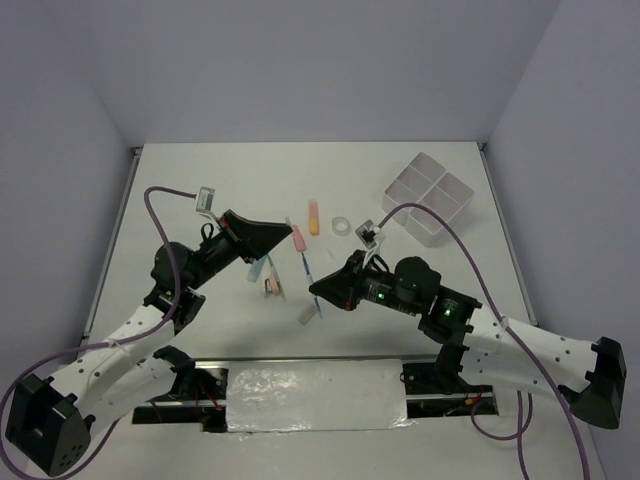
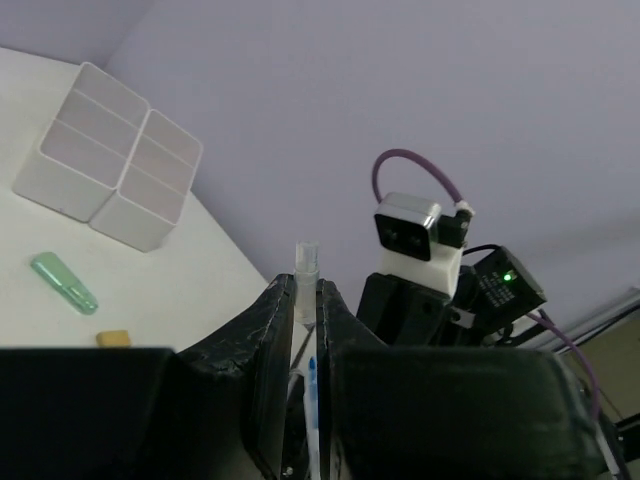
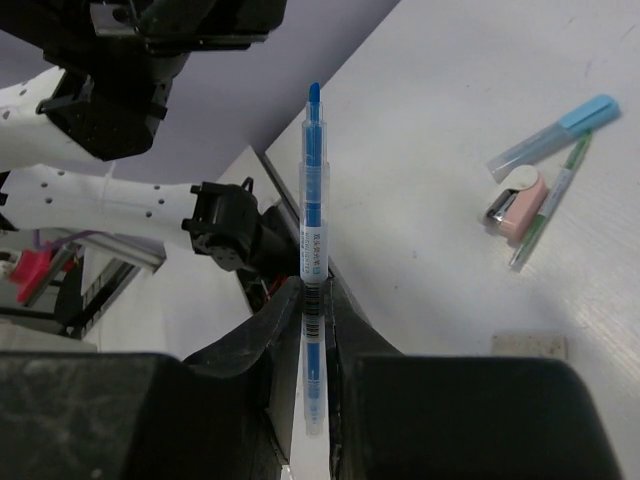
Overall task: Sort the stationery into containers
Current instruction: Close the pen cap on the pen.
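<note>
My right gripper [image 1: 316, 290] [image 3: 315, 290] is shut on a thin blue pen [image 3: 314, 190] with a clear barrel. Its bare blue tip points toward the left arm, and it shows as a thin line in the top view [image 1: 307, 268]. My left gripper [image 1: 287, 235] [image 2: 306, 290] is shut on a small clear cap [image 2: 306, 262], just above that pen tip [image 2: 314, 385]. The white six-compartment tray [image 1: 428, 197] [image 2: 100, 160] stands at the far right. An orange piece [image 1: 313, 217], a tape ring [image 1: 341, 226] and a pink piece [image 1: 297, 238] lie mid-table.
A light blue marker [image 3: 555, 135], a pink piece [image 3: 515, 200], a thin green pen [image 3: 548, 205] and a beige piece [image 3: 530, 345] lie left of the right gripper. A green piece [image 2: 62, 282] and a beige piece [image 2: 115, 338] lie near the tray. The right arm's camera [image 2: 405, 230] faces the left gripper.
</note>
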{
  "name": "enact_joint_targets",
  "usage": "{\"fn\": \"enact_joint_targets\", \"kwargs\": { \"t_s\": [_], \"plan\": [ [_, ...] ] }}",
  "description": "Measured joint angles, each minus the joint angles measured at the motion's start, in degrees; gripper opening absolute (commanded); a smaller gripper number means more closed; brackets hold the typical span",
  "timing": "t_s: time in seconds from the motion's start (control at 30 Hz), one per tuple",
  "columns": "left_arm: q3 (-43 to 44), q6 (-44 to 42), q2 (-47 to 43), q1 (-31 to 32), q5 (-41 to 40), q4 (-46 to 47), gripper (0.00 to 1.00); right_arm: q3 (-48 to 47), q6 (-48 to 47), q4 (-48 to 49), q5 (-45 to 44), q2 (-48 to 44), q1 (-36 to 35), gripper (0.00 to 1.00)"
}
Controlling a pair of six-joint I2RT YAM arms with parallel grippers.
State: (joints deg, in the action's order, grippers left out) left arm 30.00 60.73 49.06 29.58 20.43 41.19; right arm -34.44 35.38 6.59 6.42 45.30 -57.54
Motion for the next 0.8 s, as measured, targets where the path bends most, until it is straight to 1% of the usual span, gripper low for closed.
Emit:
{"fn": "enact_joint_targets", "kwargs": {
  "t_s": [0.13, 0.3, 0.57, 0.8],
  "plan": [
    [-0.4, 1.3, -0.9, 0.2, 0.4, 1.9, 0.00, -0.1, -0.4, 0.6, -1.9, 1.4, -3.3, 0.00],
    [-0.4, 2.6, -1.5, 0.5, 0.9, 4.2, 0.00, -2.4, -1.4, 0.6, -4.2, 3.3, -5.3, 0.00],
    [-0.4, 3.0, -1.5, 0.8, 1.6, 4.4, 0.00, -4.0, -2.9, 0.2, -7.1, 3.6, -5.6, 0.00],
    [-0.4, 2.9, -1.5, 1.0, 2.0, 4.2, 0.00, -6.2, -3.8, -0.2, -7.9, 3.8, -5.6, 0.00]
  ]
}}
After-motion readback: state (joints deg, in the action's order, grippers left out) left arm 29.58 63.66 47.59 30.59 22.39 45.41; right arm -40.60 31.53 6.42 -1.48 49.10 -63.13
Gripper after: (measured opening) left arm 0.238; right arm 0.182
